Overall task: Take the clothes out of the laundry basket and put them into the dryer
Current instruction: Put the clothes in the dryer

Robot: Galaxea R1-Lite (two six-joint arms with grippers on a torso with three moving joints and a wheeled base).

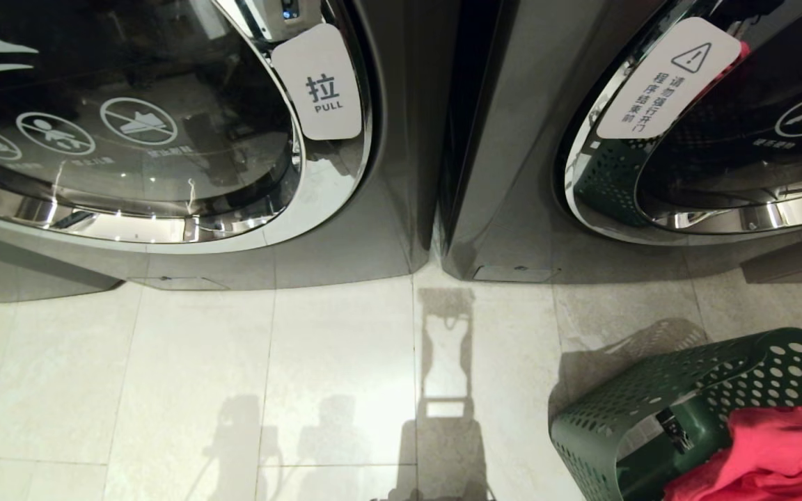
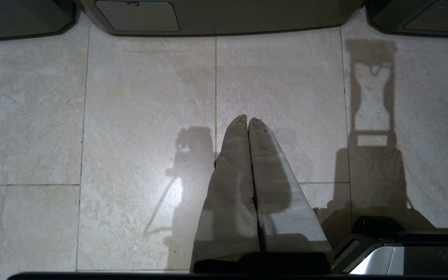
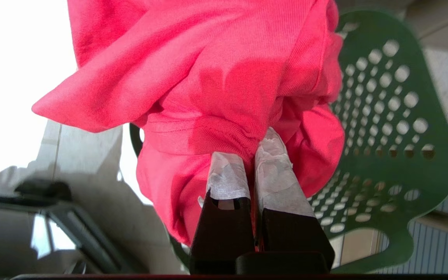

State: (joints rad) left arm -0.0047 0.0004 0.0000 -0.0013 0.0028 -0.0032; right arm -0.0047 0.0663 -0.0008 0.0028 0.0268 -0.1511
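The dark green laundry basket (image 1: 624, 417) with round holes stands on the floor at the lower right of the head view, and the red clothes (image 1: 770, 452) bulge out of it. In the right wrist view my right gripper (image 3: 250, 146) is shut on a fold of the red clothes (image 3: 216, 58), with the basket wall (image 3: 395, 116) just behind. My left gripper (image 2: 247, 118) hangs shut and empty over bare floor tiles. Two front-loading machines stand ahead, and I cannot tell which is the dryer. Neither gripper shows in the head view.
The left machine's glass door (image 1: 164, 139) carries a white PULL tag (image 1: 324, 83). The right machine's door (image 1: 756, 139) bears a white warning label (image 1: 665, 76). Pale floor tiles (image 1: 338, 383) stretch between the machines and the basket.
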